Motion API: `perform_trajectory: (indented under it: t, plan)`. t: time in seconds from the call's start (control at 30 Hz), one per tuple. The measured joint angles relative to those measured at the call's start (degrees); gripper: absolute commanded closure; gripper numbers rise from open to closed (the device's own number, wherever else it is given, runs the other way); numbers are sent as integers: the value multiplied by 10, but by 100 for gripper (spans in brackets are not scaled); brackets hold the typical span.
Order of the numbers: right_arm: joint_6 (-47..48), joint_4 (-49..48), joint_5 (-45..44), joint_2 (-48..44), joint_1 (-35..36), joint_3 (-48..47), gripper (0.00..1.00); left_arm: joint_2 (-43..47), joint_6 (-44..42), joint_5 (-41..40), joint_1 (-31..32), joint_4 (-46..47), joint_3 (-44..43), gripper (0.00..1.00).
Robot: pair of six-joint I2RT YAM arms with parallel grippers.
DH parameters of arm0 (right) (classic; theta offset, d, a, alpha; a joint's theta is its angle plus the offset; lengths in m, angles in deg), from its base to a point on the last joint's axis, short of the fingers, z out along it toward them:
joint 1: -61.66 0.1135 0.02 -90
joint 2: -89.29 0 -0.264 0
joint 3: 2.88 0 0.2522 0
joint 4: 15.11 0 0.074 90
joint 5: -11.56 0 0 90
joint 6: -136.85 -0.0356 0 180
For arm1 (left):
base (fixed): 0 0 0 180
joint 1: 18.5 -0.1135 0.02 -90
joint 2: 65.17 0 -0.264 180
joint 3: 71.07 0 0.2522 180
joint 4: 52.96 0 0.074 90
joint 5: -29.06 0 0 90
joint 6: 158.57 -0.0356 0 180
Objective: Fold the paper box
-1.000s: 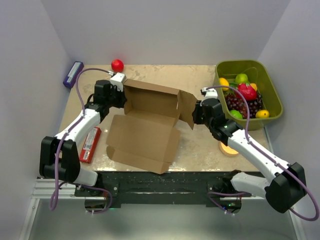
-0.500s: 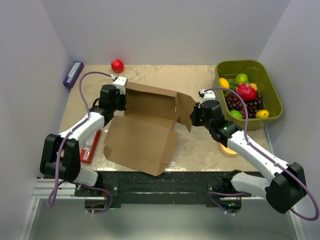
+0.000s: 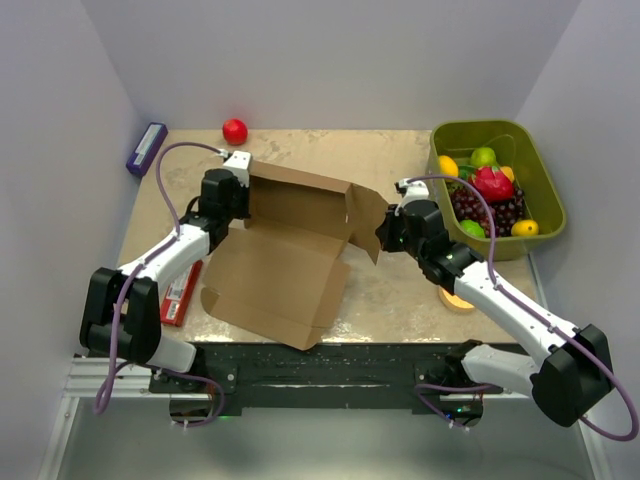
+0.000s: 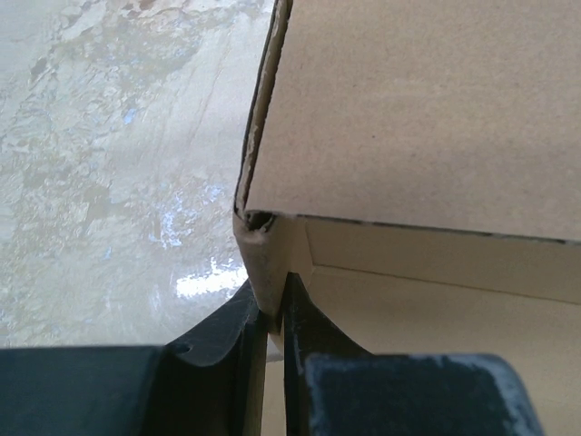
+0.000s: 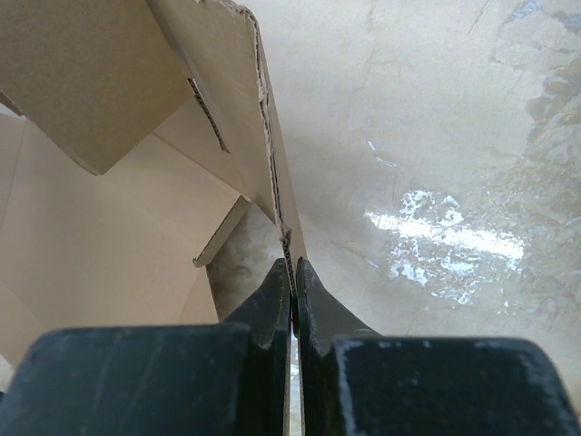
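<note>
The brown cardboard box (image 3: 285, 265) lies open in the middle of the shiny, stone-look worktop (image 3: 330, 150), with its back wall standing up. Both arms reach in low with bent elbows. The left tool (image 4: 272, 304) pinches the box's left corner. The right tool (image 5: 292, 277) is clamped on the thin edge of the right flap.
</note>
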Motion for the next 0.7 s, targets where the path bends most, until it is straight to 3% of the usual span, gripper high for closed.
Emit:
perform_trajectory:
  t: [0.7]
  plan:
    - [-8, -21, 22, 0, 1, 11, 100, 0, 14, -36, 0, 14, 10, 100]
